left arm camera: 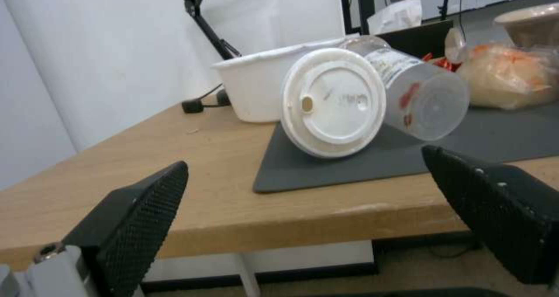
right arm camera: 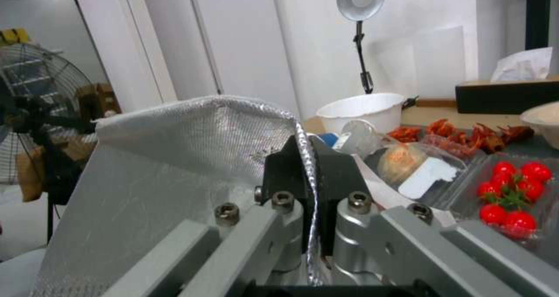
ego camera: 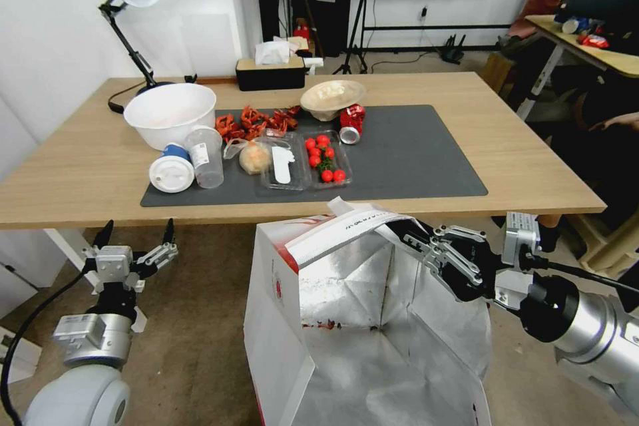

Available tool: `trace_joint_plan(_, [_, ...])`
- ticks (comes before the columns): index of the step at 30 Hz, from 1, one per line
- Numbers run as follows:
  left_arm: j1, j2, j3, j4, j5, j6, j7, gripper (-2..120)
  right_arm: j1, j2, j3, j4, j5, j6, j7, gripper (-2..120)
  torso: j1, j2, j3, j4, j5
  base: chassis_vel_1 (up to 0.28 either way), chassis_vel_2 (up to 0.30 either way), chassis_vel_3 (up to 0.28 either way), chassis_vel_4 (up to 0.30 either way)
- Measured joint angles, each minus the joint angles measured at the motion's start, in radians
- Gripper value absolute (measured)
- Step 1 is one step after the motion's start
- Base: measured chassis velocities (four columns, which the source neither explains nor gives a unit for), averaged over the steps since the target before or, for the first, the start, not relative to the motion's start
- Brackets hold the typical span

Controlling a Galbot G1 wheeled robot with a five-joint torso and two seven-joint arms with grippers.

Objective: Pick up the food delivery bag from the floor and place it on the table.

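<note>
Presently, the table [ego camera: 532, 166] is seen as a long light-wood surface with a dark grey mat [ego camera: 413, 160] laid on its middle, and all positions below are referred to it. The floor [ego camera: 193, 319], a worn brownish-grey surface, is seen beneath and in front of the table's near edge. The food delivery bag [ego camera: 319, 319] is found just in front of that near edge, mouth open, silver lining exposed, a red panel visible on its side; its top rim stands about level with the table edge. Whether its base touches the floor cannot be told.

The right gripper [ego camera: 406, 229] is positioned at the bag's rear rim, just short of the table's near edge, and its fingers [right arm camera: 335, 174] are closed together with the foil rim pinched between them, as confirmed in the right wrist view. The left gripper [ego camera: 136, 236] is held in front of the table's near left edge, well apart from the bag, with its fingers [left arm camera: 139, 218] spread wide and nothing between them.

On the table, a white bowl [ego camera: 170, 113], a lidded cup [ego camera: 172, 173] lying on its side, a clear cup [ego camera: 205, 156] and a tray of tomatoes [ego camera: 325, 160] are noted on or beside the mat.
</note>
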Motion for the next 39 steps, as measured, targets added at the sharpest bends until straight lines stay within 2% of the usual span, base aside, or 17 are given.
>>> trace_joint_plan(23, [-0.002, -0.004, 0.006, -0.001, 0.0, -0.003, -0.005, 100, -0.005, 0.004, 0.0, 0.0, -0.004, 0.003, -0.015, 0, 0.048, 0.109, 0.062, 0.0, 0.0, 0.0, 0.0, 0.0, 0.0])
trace_joint_plan(29, [-0.006, -0.003, 0.014, 0.006, -0.01, -0.033, -0.004, 100, -0.004, 0.004, -0.001, -0.002, -0.008, 0.004, -0.021, 0, 0.061, 0.14, 0.08, -0.0001, -0.0001, 0.0, 0.0, 0.0, 0.0])
trace_joint_plan(39, [-0.02, -0.003, 0.025, 0.008, -0.012, -0.033, -0.005, 100, -0.002, -0.001, 0.0, -0.008, -0.008, 0.007, -0.026, 0, 0.064, 0.147, 0.084, 0.0, 0.0, 0.0, 0.0, 0.0, 0.0])
